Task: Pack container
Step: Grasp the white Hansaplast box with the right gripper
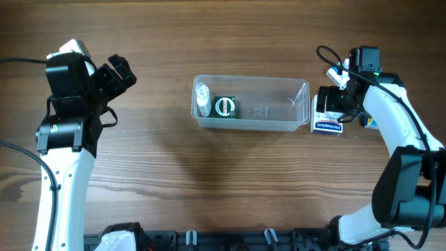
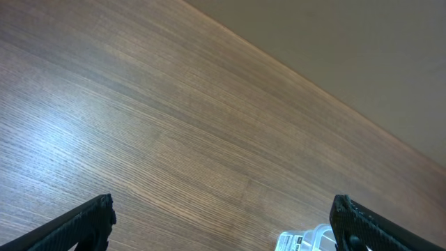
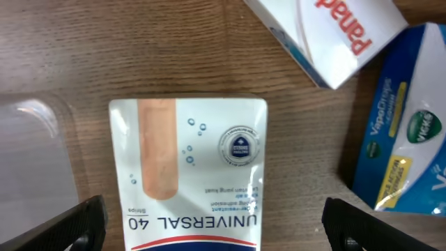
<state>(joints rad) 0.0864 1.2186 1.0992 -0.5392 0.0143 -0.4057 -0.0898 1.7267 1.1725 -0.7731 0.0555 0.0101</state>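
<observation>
Overhead, container [image 1: 277, 127] holding green box [image 1: 224, 107], bottle [image 1: 203, 99]

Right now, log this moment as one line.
left gripper: open, empty | right gripper: open, over white plaster-strip cardboard box | clear plastic rectangular container: holds green item, small clear bottle

The overhead camera looks straight down on the whole brown wood-grain table [image 1: 209, 188]. The left wrist camera slants low across the tabletop toward its far edge. The right wrist camera faces straight down, close over a white cardboard plaster box [image 3: 188, 174] and one end of the clear rectangular plastic tub [image 3: 31, 160], both also seen from overhead.
</observation>
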